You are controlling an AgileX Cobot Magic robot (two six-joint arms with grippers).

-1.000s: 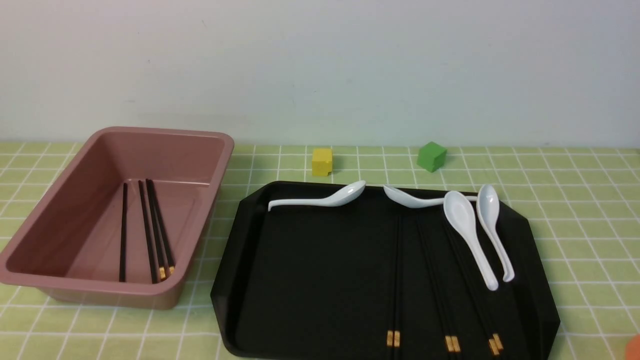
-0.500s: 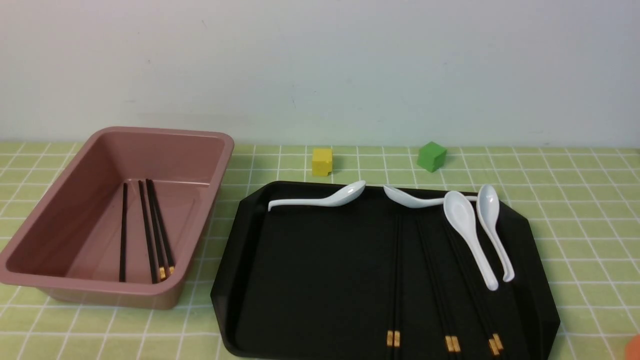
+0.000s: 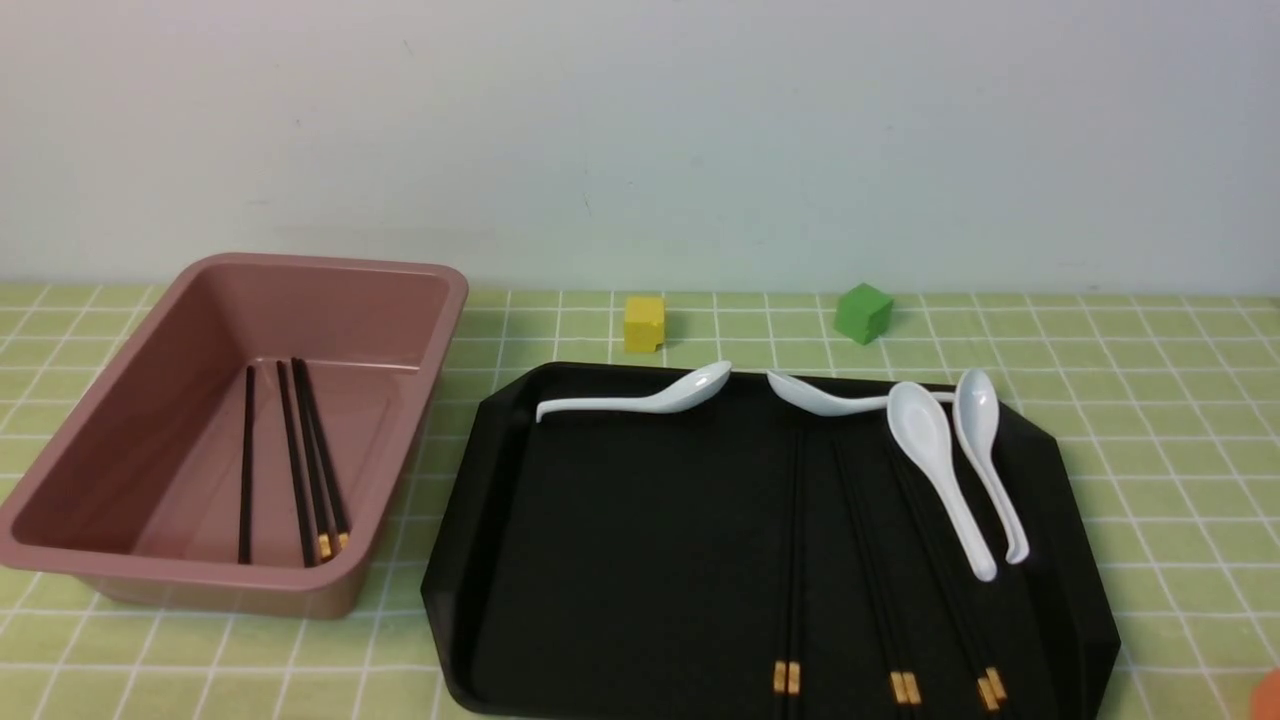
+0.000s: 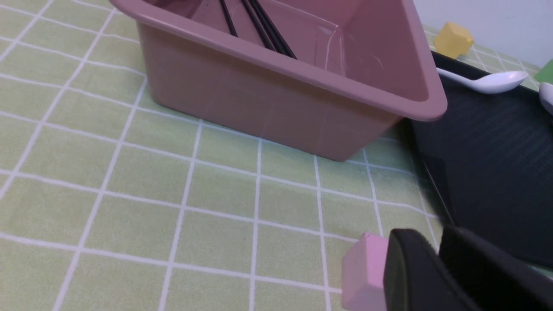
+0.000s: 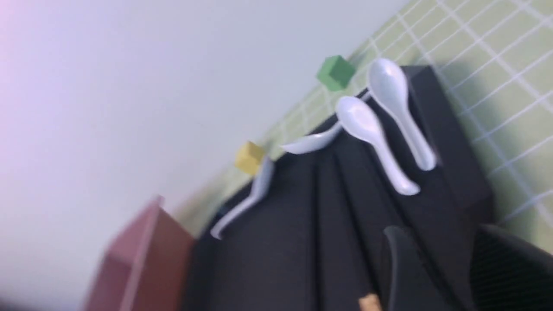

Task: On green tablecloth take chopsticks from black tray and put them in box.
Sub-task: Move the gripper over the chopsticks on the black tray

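Note:
The black tray (image 3: 620, 520) lies on the green tablecloth (image 3: 1150, 450). Three pairs of chopsticks (image 3: 790, 560) lie lengthwise in its right half, gold tips toward me. Several more chopsticks (image 3: 300, 460) lie in the pink box (image 3: 420, 300) at the left. Neither gripper shows in the front view. In the left wrist view my left gripper (image 4: 436, 244) is slightly open and empty, low over the cloth by the tray's near left corner, in front of the box (image 4: 276, 99). In the right wrist view my right gripper (image 5: 449, 255) is open in front of the tray's (image 5: 268, 259) near edge, pointing toward the chopsticks (image 5: 406, 224).
Several white soup spoons (image 3: 940, 460) lie across the tray's far and right parts, two over the chopsticks. A yellow cube (image 3: 644, 323) and a green cube (image 3: 863, 312) stand behind the tray. A pink cube (image 4: 363, 272) sits beside my left gripper. An orange object (image 3: 1268, 695) shows at the near right edge.

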